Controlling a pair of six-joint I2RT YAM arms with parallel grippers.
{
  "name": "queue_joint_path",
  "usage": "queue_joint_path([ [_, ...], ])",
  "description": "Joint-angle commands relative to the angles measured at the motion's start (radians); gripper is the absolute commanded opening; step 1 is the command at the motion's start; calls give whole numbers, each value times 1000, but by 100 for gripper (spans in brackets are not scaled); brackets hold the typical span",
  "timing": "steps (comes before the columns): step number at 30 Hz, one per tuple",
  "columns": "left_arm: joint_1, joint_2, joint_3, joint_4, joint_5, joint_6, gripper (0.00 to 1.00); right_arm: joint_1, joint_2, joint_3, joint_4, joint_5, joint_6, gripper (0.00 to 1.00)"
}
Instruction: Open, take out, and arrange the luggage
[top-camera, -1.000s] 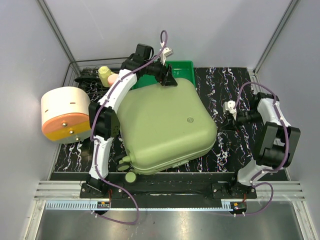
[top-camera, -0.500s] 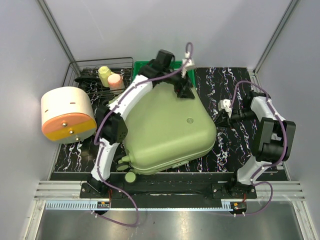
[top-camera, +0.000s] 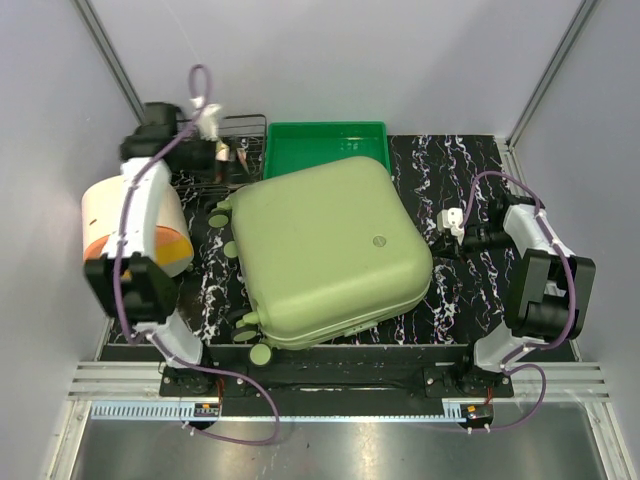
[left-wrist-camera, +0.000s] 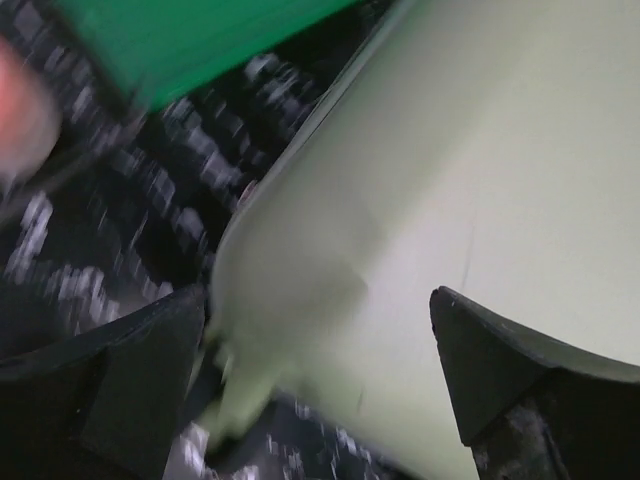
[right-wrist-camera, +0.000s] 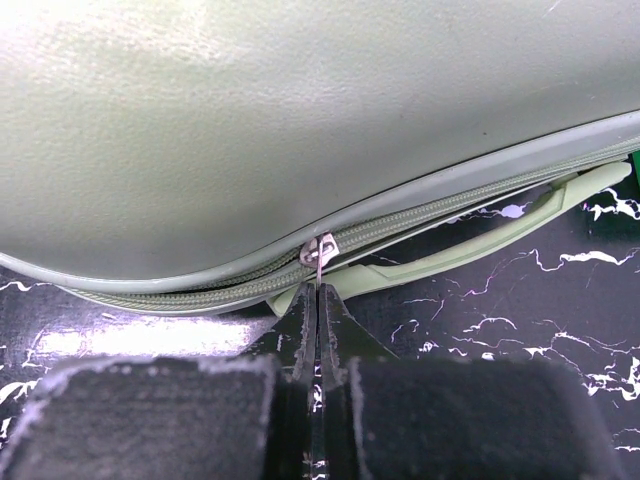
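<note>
Right wrist view is showing the right gripper (right-wrist-camera: 318, 292) pinching shut on the zip pull (right-wrist-camera: 319, 256) of the closed luggage (right-wrist-camera: 300, 120), lying flat ahead with its seam running crosswise to the jaws, while the left gripper (left-wrist-camera: 315, 300) is hanging wide open, empty, near its far-left corner.

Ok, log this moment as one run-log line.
luggage: shut, lying flat | right gripper: shut on zip pull | left gripper: open, empty | stage: opening, not yet unzipped
</note>
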Motion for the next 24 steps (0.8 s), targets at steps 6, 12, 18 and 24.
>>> queue_joint_path([
  [6,185,-387,-452,-187,24,-36,99,8,-60,-28,-179,-52,-178,0],
  [12,34,-313,-553,2,86,-125,99,8,-124,-87,-282,-27,-304,0],
  [18,-182,-95,-344,-9,110,-22,99,11,-304,-195,-391,-3,-320,0],
  [24,-279,116,-77,-136,15,127,98,11,-418,-247,-389,-7,-182,0],
])
